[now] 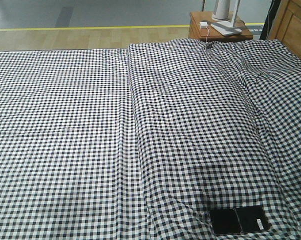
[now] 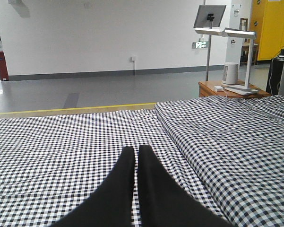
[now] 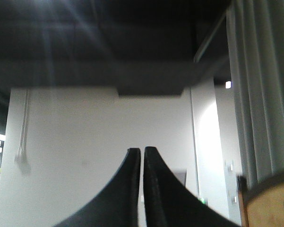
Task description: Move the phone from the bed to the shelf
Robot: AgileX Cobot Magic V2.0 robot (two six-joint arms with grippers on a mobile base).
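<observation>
The phone (image 1: 239,220), a glossy black slab with a seam across its middle and a small white sticker, lies flat on the bed (image 1: 90,140) near the bottom right of the front view. The bed wears a black-and-white gingham sheet with creases (image 2: 61,142). My left gripper (image 2: 136,150) hovers low over the sheet, shut with nothing between its black fingers. My right gripper (image 3: 142,151) is shut and empty too, pointing up at a white wall and dark ceiling. Neither gripper shows in the front view. The shelf is out of view.
A reddish-brown nightstand (image 1: 198,31) stands beyond the bed's far right corner, carrying a white lamp base (image 1: 225,22) and a small white charger. Wooden furniture (image 1: 295,25) stands at the far right. Grey floor with a yellow line (image 2: 75,110) lies beyond the bed.
</observation>
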